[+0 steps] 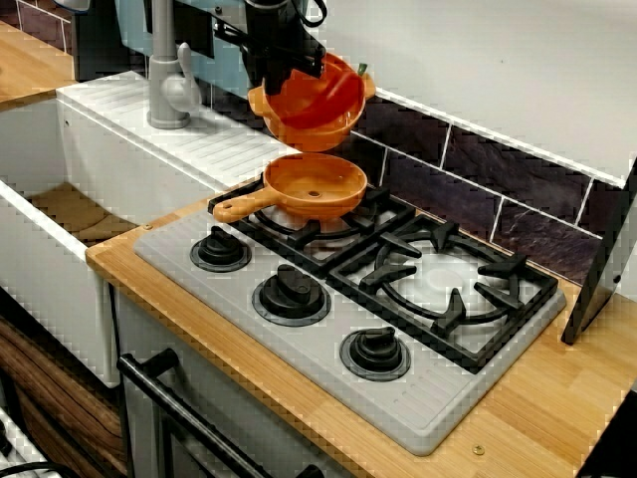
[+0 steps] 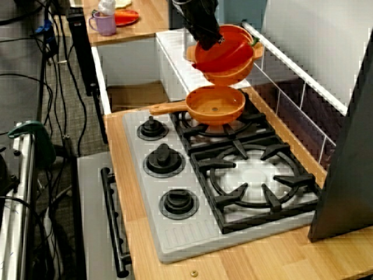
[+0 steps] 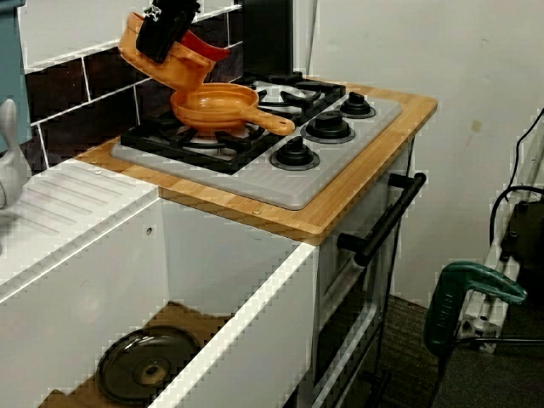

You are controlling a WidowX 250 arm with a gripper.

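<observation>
Wood counter (image 1: 557, 398) w/ grey stove (image 1: 328, 351); orange pan (image 1: 317, 185) on back-left burner.

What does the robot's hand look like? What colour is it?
The gripper is black all over, chunky and boxy, with dull sides. A thin black cable loops beside its upper part. In the view from the sink side, small pale marks show near its top, too small to read.
</observation>
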